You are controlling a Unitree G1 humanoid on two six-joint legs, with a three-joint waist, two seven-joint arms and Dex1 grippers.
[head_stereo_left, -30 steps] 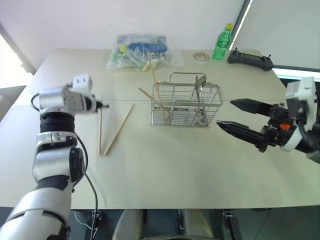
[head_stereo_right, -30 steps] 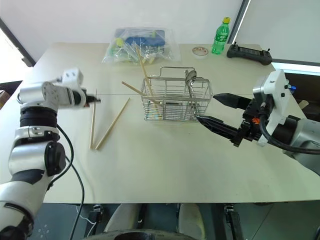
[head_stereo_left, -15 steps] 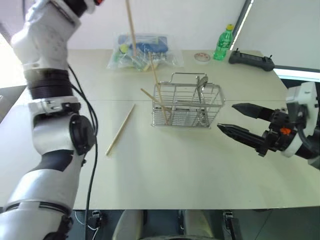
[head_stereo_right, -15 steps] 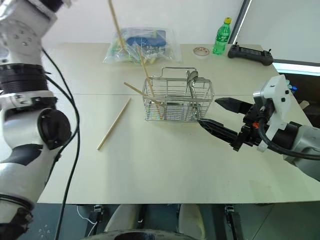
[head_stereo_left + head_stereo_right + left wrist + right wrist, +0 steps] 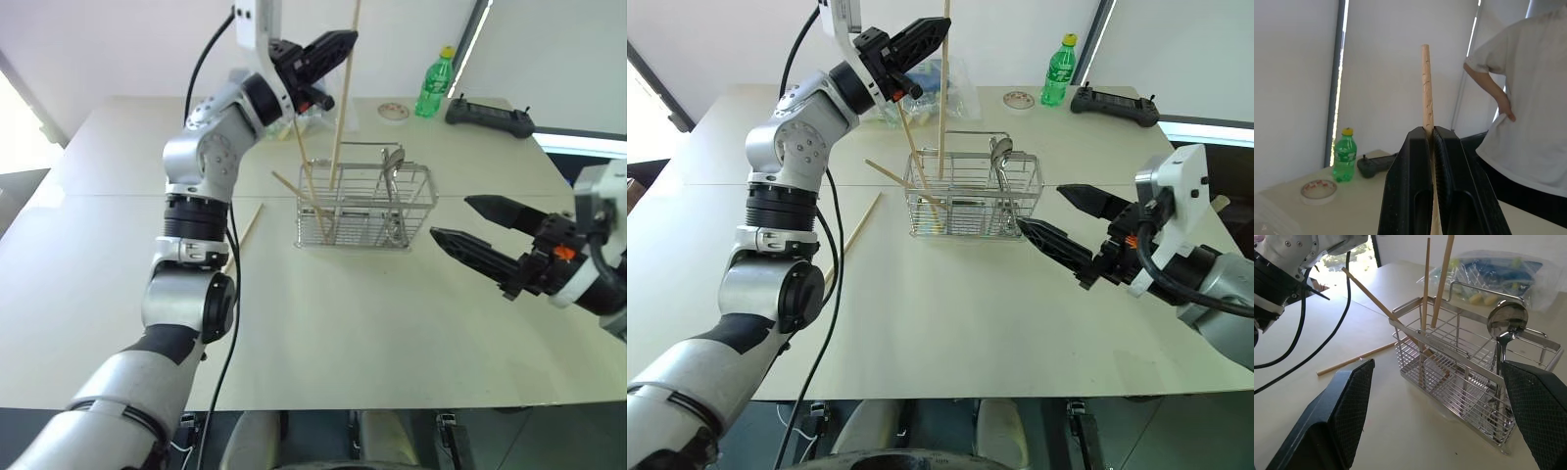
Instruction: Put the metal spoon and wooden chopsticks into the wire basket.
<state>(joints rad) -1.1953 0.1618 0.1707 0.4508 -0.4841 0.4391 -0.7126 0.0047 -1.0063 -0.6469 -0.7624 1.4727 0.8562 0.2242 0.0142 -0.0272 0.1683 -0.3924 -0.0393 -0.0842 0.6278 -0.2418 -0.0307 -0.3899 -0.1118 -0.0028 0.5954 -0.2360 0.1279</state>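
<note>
The wire basket stands mid-table. The metal spoon rests upright in its right end, bowl up. Two wooden chopsticks lean in its left end, one steep and one slanting out to the left. My left gripper is high above the basket's left end, shut on another chopstick held nearly upright. That stick's lower end reaches the basket's rim. One more chopstick lies on the table left of the basket. My right gripper hovers open just right of the basket, holding nothing.
At the table's back are a clear plastic bag with blue contents, a small round dish, a green bottle and a black controller. A person stands beyond the table.
My left arm swung up and to the right from the table's left side, carrying one chopstick off the table to above the basket and turning it upright. The right gripper stayed put.
</note>
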